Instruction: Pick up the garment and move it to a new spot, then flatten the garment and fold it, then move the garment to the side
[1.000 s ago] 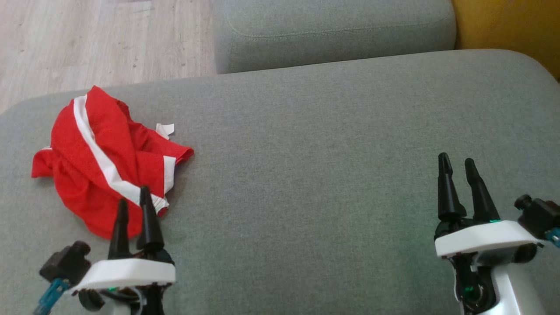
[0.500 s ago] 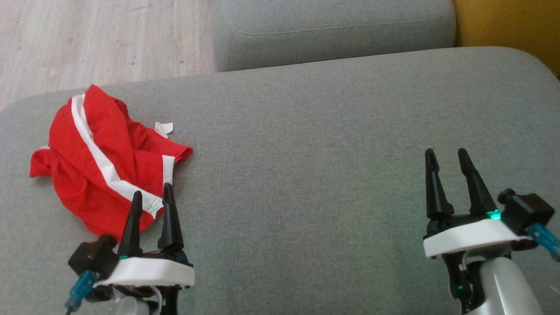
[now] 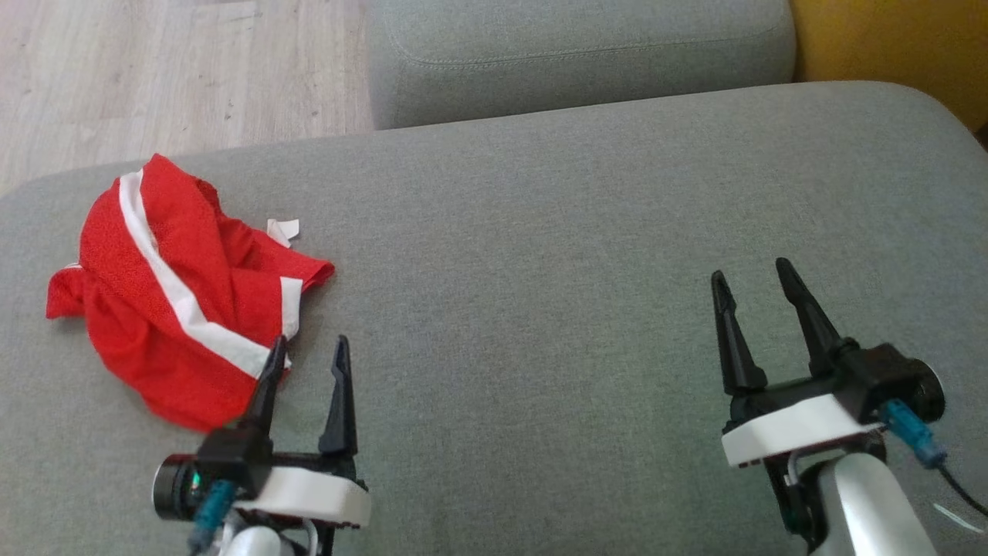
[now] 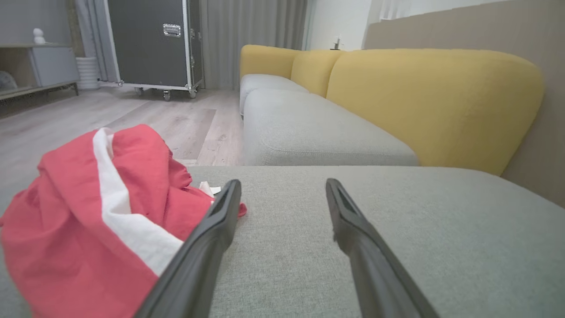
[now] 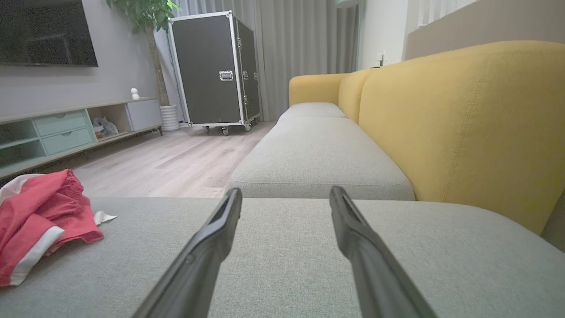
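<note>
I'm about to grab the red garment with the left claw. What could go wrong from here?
1. The garment is a crumpled heap, so the open left claw may pinch only one fold and lift it bunched.
2. It lies near the cushion edge beside the wood floor; a push could slide it off.

Home living room, yellow-backed sofa [image 5: 441, 123], wall television [image 5: 46, 33], potted plant [image 5: 150, 26]

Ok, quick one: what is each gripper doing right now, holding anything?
Left gripper: open, holding nothing, fingers next to the red garment.
Right gripper: open, holding nothing, above the grey cushion.
</note>
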### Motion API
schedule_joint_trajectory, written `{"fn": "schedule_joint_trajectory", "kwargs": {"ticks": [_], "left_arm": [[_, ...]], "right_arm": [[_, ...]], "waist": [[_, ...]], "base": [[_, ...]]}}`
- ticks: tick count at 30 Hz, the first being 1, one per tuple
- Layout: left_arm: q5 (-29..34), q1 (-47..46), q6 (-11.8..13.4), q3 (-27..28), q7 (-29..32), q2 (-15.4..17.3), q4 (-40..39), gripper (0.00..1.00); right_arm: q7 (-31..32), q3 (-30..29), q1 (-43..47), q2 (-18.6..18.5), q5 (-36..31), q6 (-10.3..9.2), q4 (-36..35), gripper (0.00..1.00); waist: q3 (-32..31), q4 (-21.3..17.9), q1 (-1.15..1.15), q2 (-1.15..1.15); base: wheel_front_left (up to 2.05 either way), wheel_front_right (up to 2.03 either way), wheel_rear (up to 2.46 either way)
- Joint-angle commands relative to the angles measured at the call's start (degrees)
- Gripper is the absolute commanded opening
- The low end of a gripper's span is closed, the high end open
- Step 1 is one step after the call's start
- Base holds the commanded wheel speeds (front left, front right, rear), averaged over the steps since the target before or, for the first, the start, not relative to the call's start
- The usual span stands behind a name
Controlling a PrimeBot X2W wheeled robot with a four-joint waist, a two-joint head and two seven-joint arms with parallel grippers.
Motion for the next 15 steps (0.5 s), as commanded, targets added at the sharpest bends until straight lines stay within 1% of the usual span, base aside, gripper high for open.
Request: {"fn": "schedule_joint_trajectory", "kwargs": {"ticks": [1,6,9,12,13,15], "left_arm": [[2.32,-3.24,0.74,0.51,-1.03,1.19,-1.44,1.0],[6.69,-3.96,2.95,-2.24,-1.87,2.38,-0.61,1.0],[6.82,-4.1,3.84,-2.73,-2.37,2.06,-1.42,1.0],[5.2,-3.66,3.18,-1.74,-2.88,1.21,-2.88,1.0],[4.85,-3.38,2.81,-1.29,-3.05,0.97,-3.09,1.0],[3.79,-2.34,1.15,0.27,-3.55,-0.05,-3.24,1.0]], "right_arm": [[-1.17,1.47,-3.31,-0.41,-2.47,-0.03,-2.13,1.0],[-2.02,2.56,-3.56,-0.42,-7.14,-0.04,-2.23,1.0],[-2.53,3.08,-3.52,-0.43,-7.72,-0.04,-2.41,1.0],[-3.03,3.33,-3.21,-0.44,-5.94,-0.04,-2.17,1.0],[-3.2,3.35,-2.99,-0.44,-4.4,-0.04,-1.96,1.0],[-3.7,3.62,-2.18,-0.45,0.28,-0.04,-1.07,1.0]], "waist": [[-0.01,-0.09,0.0,0.0],[-0.02,-0.3,0.0,0.0],[0.08,-0.31,0.0,0.0],[0.16,-0.19,0.0,0.0],[0.15,-0.17,0.0,0.0],[0.13,-0.01,0.0,0.0]], "base": [[0.0,0.0,0.0],[0.0,0.0,0.0],[0.0,0.0,0.0],[0.0,0.0,0.0],[0.0,0.0,0.0],[0.0,0.0,0.0]]}}
